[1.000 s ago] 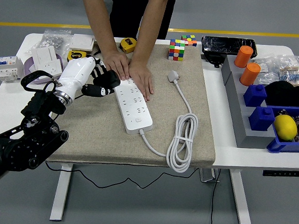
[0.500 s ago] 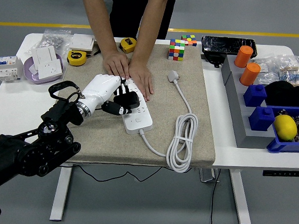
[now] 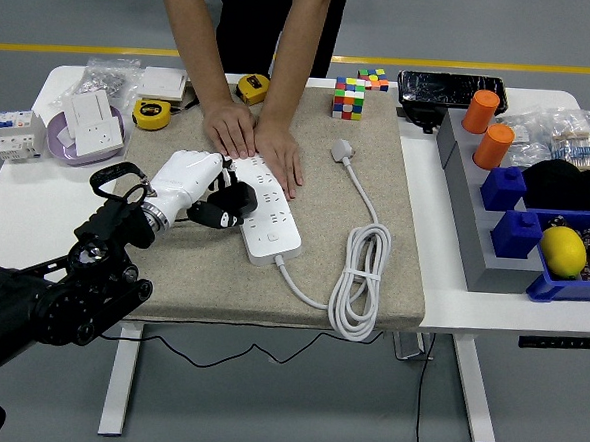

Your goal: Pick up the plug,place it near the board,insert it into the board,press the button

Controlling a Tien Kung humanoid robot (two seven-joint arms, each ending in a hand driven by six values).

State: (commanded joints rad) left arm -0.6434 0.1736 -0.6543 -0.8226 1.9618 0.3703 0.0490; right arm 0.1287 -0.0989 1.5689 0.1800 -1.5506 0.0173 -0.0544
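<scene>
white table point(image 3: 11, 199): beige mat point(image 3: 312, 262) centre frame, grey rack point(image 3: 475, 232) right, tape measure point(image 3: 150, 113) upper left.

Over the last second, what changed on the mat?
The left hand, gripping the black plug, came down from the mat's left side onto the white power strip, then eased slightly back left; the plug sits at the strip's left edge. The person's hands still press the strip's far end. The white cable is unmoved.

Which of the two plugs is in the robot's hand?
The black plug, gripped by the left hand at the white power strip's left edge. The other, a grey plug on the strip's own cable, lies free on the mat.
</scene>
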